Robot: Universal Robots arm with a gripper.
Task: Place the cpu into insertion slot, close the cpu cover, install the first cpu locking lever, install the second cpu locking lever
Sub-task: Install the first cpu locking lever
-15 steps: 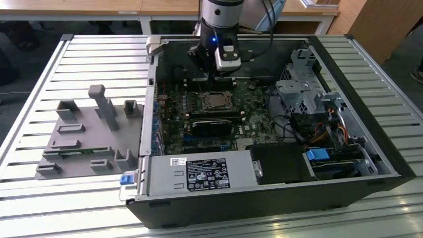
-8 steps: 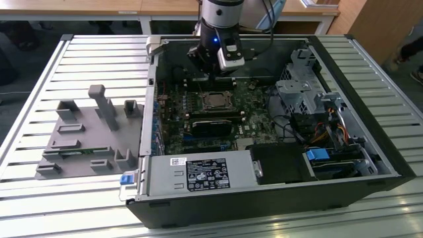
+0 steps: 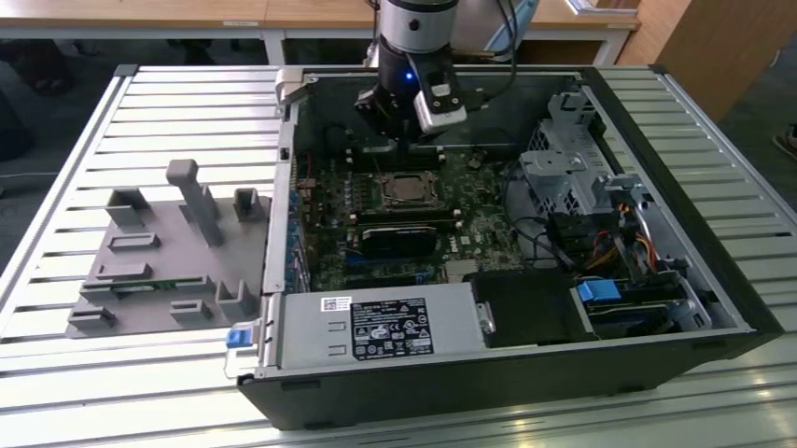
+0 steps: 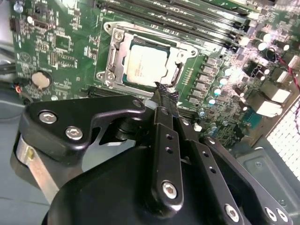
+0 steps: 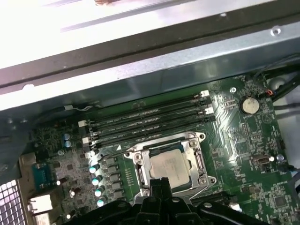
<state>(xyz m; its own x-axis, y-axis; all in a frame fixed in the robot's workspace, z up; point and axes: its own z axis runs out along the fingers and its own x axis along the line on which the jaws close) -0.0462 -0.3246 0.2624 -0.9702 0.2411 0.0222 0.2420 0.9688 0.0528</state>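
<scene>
Hovers with end effector (image 4: pixel 165 92) clenched and empty, just beside a corner of the cpu cover (image 4: pixel 115 58). Shows the cpu (image 4: pixel 146 65) seated flat in the insertion slot (image 4: pixel 124 63) on the green board (image 4: pixel 61 51), cover apparently lowered around it.

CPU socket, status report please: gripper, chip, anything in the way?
Gripper low at the insertion slot edge. Cpu seated in it, cpu cover flat around it. Nothing lying on the chip.
</scene>
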